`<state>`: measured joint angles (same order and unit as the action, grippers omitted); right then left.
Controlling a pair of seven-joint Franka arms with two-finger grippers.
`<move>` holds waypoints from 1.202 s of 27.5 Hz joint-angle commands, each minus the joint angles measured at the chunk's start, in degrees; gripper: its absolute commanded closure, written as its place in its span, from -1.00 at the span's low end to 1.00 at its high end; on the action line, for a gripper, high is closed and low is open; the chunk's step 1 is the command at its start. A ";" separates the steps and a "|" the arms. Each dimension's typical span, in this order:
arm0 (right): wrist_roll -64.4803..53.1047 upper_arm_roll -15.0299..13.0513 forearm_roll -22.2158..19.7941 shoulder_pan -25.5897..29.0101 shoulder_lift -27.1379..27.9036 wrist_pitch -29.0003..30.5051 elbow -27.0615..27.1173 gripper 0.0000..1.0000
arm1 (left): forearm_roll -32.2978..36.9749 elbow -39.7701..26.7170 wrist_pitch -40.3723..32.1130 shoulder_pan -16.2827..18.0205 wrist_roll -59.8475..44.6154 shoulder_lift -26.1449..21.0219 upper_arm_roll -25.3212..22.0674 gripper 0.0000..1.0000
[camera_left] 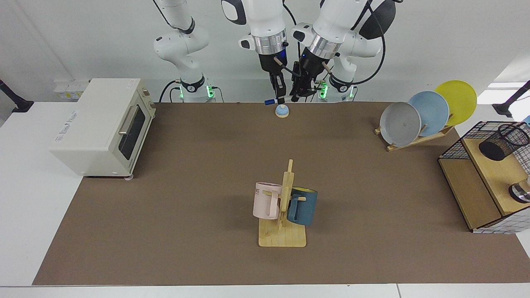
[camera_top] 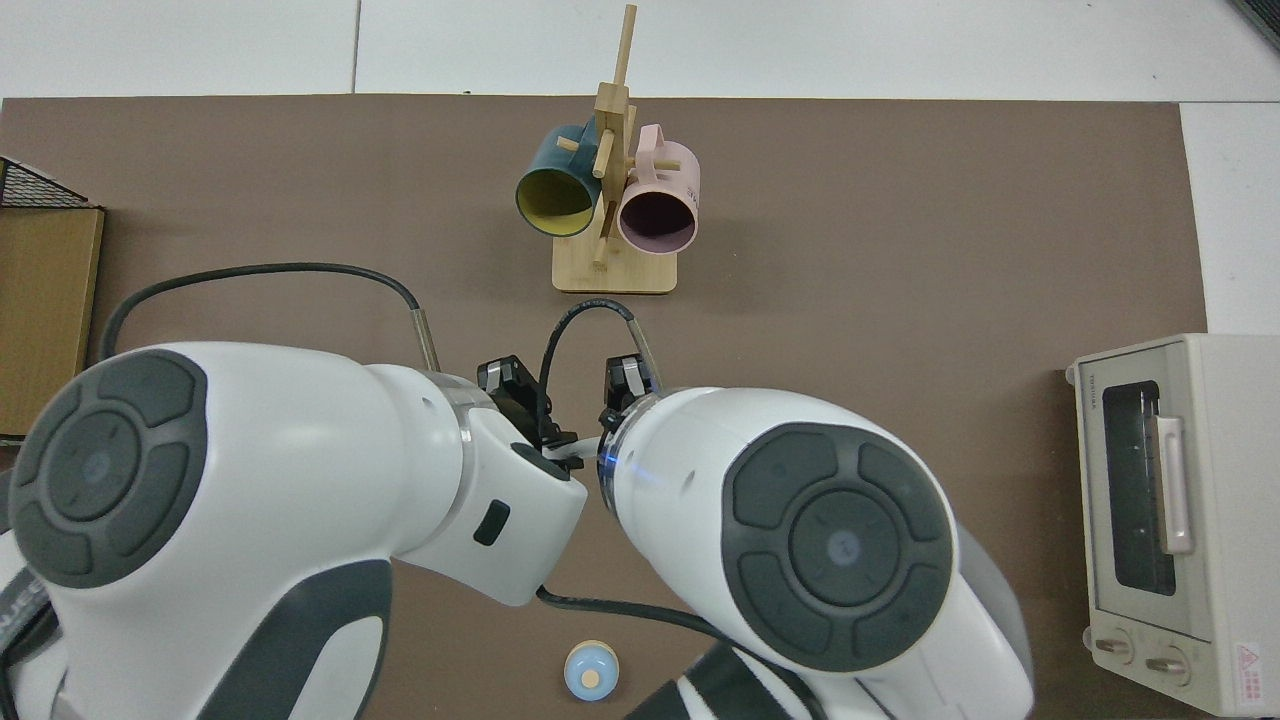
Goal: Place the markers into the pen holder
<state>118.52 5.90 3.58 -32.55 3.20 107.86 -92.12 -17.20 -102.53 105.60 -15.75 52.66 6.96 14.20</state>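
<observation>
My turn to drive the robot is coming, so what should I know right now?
Right gripper: jaws shut on the marker, held level in the air.
Left gripper: close beside it, at the marker's other end.
Pen holder: far off on the wooden shelf.
Done: marker lifted.
Left: probably a handover, then carry it to the pen holder and drop it in.

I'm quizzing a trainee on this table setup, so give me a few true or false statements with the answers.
1. The right gripper holds the marker. True.
2. The marker is in the pen holder. False: the pen holder is far off on the shelf.
3. A pink mug and a blue mug hang on the wooden stand. True.
4. There are four plates. False: three plates.
5. The left gripper is far from the right gripper. False: they are close together.
</observation>
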 commanded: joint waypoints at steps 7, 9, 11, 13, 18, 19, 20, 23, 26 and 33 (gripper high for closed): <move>0.14 0.16 -0.15 2.49 -0.47 -1.34 0.09 -1.00 | -0.73 -1.62 2.42 -0.15 -5.81 1.04 -1.11 1.00; -1.78 0.25 0.03 4.07 -1.26 -1.60 0.09 -1.00 | -0.64 -1.70 2.77 0.11 -6.43 1.04 -1.20 1.00; -6.52 0.25 0.81 5.82 -1.96 -2.65 0.09 -1.00 | -0.38 -1.70 2.77 0.46 -6.52 1.04 -1.37 1.00; -12.14 0.25 0.99 7.84 -2.49 -3.88 0.09 -1.00 | -0.20 -1.79 2.51 1.77 -6.61 1.04 -1.37 1.00; -27.60 0.25 0.99 11.98 -3.20 -7.13 0.27 -1.00 | 0.24 -1.79 2.59 4.41 -6.79 0.77 -1.46 1.00; -31.29 0.25 0.91 12.68 -3.20 -7.83 0.27 -1.00 | 0.24 -1.79 2.59 5.29 -6.79 0.51 -1.37 1.00; -34.89 0.25 0.82 13.21 -3.28 -8.45 0.36 -1.00 | 0.24 -1.79 2.59 6.08 -6.70 0.51 -1.37 1.00; -47.46 0.07 0.64 14.62 -3.29 -10.21 0.45 -1.00 | 0.32 -1.79 2.24 7.84 -6.52 0.42 -1.37 1.00; -57.66 -0.02 -0.23 16.72 -3.29 -10.91 0.45 -1.00 | 0.32 -1.79 1.98 10.21 -6.52 0.42 -1.37 1.00; -83.58 -0.28 -0.50 21.12 -3.29 -13.37 0.53 -1.00 | 5.49 -1.79 1.19 12.33 -8.71 0.33 -1.37 1.00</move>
<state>50.37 5.12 3.48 -14.40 0.24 97.17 -91.86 -16.13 -103.28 106.70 -4.44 46.40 6.62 12.33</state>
